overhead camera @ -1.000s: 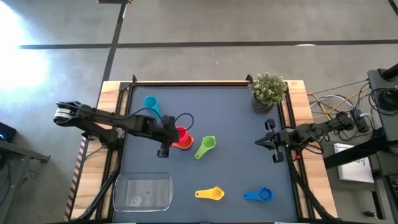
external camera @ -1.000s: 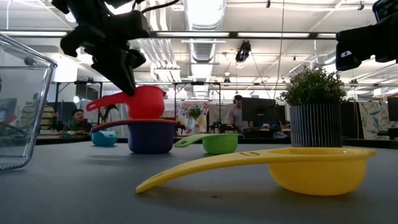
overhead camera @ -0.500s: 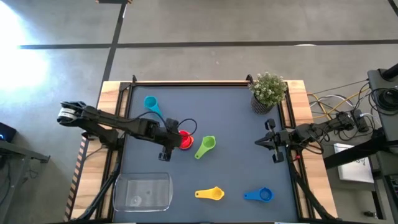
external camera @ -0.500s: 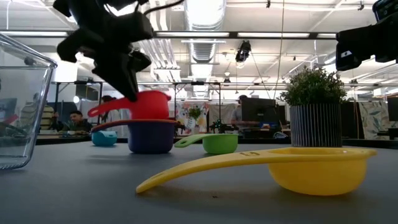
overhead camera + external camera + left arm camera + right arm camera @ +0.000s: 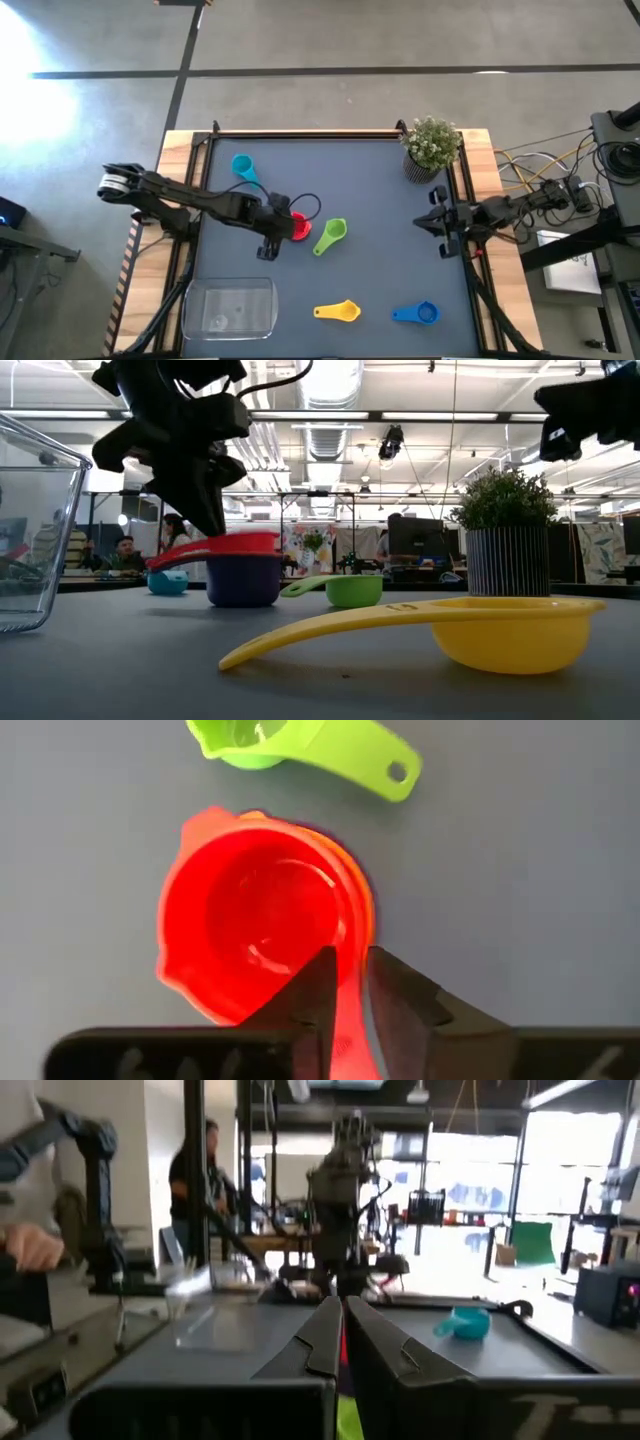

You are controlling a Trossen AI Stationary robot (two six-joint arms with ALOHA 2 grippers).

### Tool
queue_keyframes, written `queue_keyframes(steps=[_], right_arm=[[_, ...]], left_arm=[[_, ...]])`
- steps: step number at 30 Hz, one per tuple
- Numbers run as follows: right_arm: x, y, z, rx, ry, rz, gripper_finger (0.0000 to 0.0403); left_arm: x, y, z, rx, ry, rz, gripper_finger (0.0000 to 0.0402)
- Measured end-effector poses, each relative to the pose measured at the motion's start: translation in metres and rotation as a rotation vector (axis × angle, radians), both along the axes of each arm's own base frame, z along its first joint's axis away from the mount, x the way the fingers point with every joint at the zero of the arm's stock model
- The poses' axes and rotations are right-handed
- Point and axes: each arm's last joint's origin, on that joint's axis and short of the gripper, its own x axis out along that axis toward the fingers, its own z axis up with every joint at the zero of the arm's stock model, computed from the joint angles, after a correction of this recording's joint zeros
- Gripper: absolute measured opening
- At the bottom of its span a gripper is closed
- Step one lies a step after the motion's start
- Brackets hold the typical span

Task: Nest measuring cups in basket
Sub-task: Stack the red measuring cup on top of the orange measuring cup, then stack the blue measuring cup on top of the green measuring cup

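Note:
My left gripper (image 5: 274, 233) is at the table's middle, opening at the red cup's handle. That cup sits nested inside an orange cup (image 5: 367, 910), which sits in the purple cup (image 5: 244, 582) standing on the table. Close by on the right lies the green cup (image 5: 330, 236). The light blue cup (image 5: 243, 167) lies toward the far left. The yellow cup (image 5: 338, 312) and the dark blue cup (image 5: 417, 314) lie near the near edge. At the near left stands the clear basket (image 5: 229, 308). My right gripper (image 5: 428, 223) waits shut above the table's right side. My left gripper has parted its two fingers around the red cup's flat handle (image 5: 346, 1012). It comes from above, slanting from the table's left, in line with the handle. The cup sits level inside the stack, its rim (image 5: 235, 543) at the purple cup's top.
A potted plant (image 5: 430, 147) stands at the far right corner. Wooden rails (image 5: 300, 133) border the dark mat. Bare mat lies between the green cup and my right gripper. People sit at desks in the room beyond the table.
My left gripper has come down with the red cup. A second ago the cup hung tilted above the purple cup; now it sits sunk into the stack with its rim level. My right gripper has risen a little and drawn slightly toward the table's right edge.

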Motion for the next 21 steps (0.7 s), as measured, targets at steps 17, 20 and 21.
queue_keyframes(steps=[17,20,21], right_arm=[[-0.005,-0.009,0.023,0.230,-0.182,-0.240,0.0009],[-0.001,-0.008,0.031,0.230,-0.139,-0.239,0.0009],[0.001,-0.008,0.035,0.225,-0.122,-0.248,0.0009]], left_arm=[[-0.029,0.008,0.063,0.029,-0.271,0.088,0.0167],[-0.048,0.010,0.068,-0.012,-0.408,0.112,0.0162],[-0.054,0.010,0.069,-0.025,-0.462,0.118,0.0160]])
